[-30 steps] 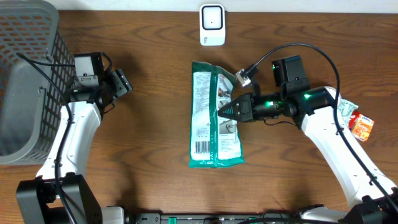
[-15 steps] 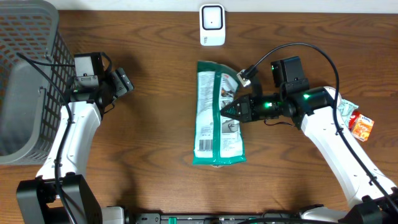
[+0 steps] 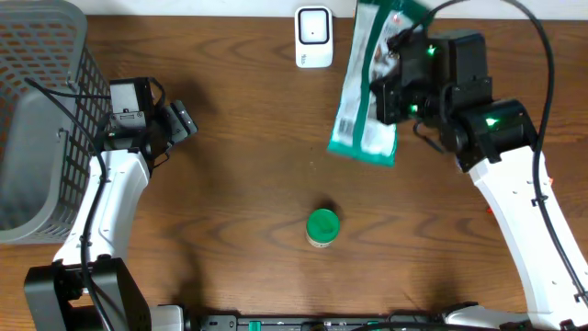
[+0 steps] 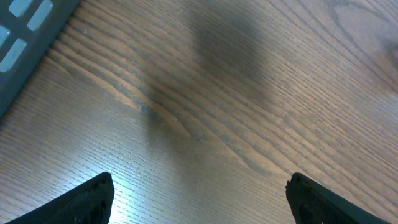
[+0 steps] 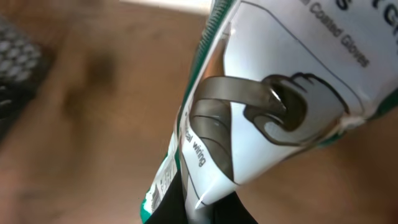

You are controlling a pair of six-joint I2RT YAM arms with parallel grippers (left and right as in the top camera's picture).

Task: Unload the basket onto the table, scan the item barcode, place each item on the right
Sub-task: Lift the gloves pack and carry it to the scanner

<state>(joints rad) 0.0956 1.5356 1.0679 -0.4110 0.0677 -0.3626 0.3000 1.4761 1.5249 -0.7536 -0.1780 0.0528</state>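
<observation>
While my right gripper (image 3: pixel 393 92) is clenched on the packet (image 3: pixel 364 101), the packet hangs in the air over the far edge of the table (image 3: pixel 230 184), just to the right of the white scanner (image 3: pixel 313 37) that stands at the middle of that edge. From my right wrist camera I see my dark fingers (image 5: pixel 199 211) pinching the lower edge of the packet, and its white face with a grey drawing and a green border rises away from them, tilted. Whether the barcode faces the scanner, I cannot tell. My left gripper (image 3: pixel 179 124) is released, with the jaws wide apart, and it grasps nothing. It hovers near the left edge of the table, beside the grey basket (image 3: pixel 37 138) at the far left corner. In its own camera the two fingertips (image 4: pixel 93 198) stand at the bottom corners, above the wood. A small jar with a green lid (image 3: pixel 322 227) stands toward the near edge, at the middle.
</observation>
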